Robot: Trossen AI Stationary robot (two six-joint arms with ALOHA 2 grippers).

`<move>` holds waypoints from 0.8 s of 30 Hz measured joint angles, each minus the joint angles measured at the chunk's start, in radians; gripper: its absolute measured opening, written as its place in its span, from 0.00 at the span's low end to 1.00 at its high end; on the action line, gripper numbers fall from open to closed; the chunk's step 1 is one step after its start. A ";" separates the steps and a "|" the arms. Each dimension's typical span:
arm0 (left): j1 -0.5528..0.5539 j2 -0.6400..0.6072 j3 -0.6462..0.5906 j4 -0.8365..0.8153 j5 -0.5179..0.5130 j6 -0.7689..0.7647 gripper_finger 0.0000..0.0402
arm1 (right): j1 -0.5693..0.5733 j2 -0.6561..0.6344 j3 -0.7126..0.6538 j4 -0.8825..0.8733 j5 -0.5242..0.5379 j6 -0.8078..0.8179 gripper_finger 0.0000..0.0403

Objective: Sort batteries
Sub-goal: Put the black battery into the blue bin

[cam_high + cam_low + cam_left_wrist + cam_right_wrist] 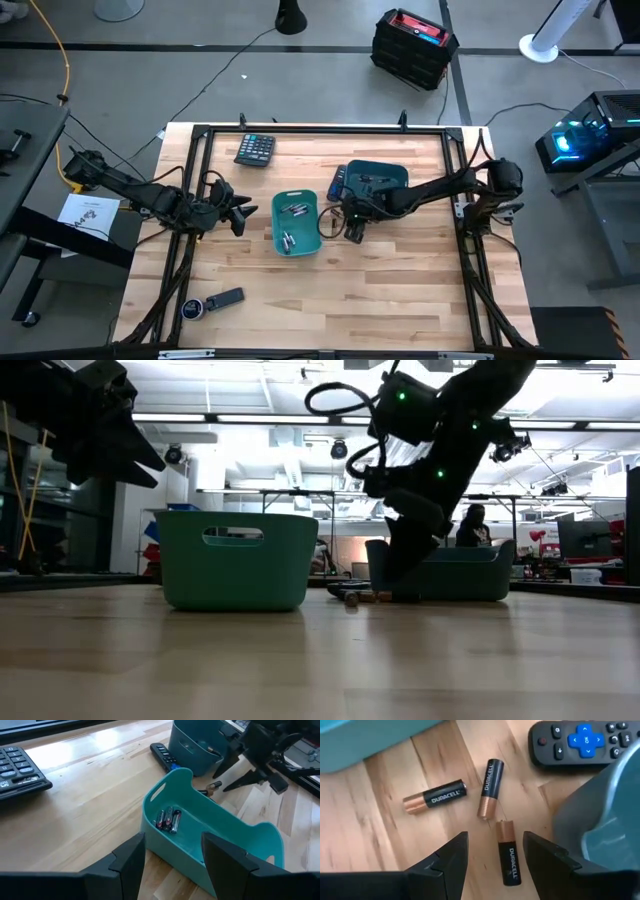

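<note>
The wooden table (400, 290) carries everything, with the two arms reaching in from nine and three o'clock. At its centre sits the light teal bin (296, 223), placed between both arms, likely so either can drop into it; several batteries (169, 818) already lie inside. Just toward two o'clock of it stands the darker teal bin (385, 175), also holding a few small items.

The right gripper (492, 852) hangs low over the gap between the bins, fingers about half open and holding nothing, with three loose Duracell cells (490, 787) on the bare wood beneath; the nearest one (508, 858) lies between the fingers, so I judge it the next pick. The left gripper (172, 852) waits at nine o'clock of the light bin, equally part open and empty.

Crowding the pick are the black remote (580, 742), the dark bin's wall and the light bin's edge. The calculator (255, 149) at eleven o'clock and a small dark device (226, 298) at seven o'clock lie well clear.
</note>
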 joint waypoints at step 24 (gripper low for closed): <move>0.000 0.000 0.000 -0.018 0.003 0.000 0.45 | 0.043 0.010 0.004 -0.086 -0.182 0.096 0.08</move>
